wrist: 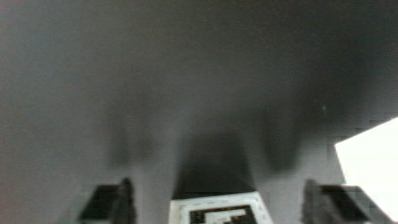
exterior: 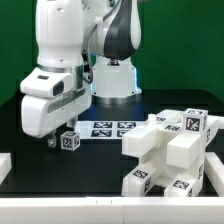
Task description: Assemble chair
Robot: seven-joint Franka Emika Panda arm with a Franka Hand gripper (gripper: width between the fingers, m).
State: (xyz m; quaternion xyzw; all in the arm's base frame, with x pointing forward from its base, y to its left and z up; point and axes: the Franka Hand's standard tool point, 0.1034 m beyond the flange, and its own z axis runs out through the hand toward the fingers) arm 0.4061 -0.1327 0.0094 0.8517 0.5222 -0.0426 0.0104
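The partly joined chair (exterior: 170, 152), a blocky white structure with square tags, stands on the black table at the exterior view's right. A small white tagged block (exterior: 68, 141) sits apart from it at the left. My gripper (exterior: 55, 138) is low over the table right beside that block. In the wrist view the gripper (wrist: 221, 202) is open. Its dark fingers (wrist: 111, 202) stand on either side of the block's tagged top (wrist: 221, 212), with a gap on each side.
The marker board (exterior: 110, 128) lies flat behind the small block, in front of the arm's base. White pieces show at the table's front left edge (exterior: 5, 160) and along the front (exterior: 110, 205). A blurred white area (wrist: 374, 150) fills one edge of the wrist view.
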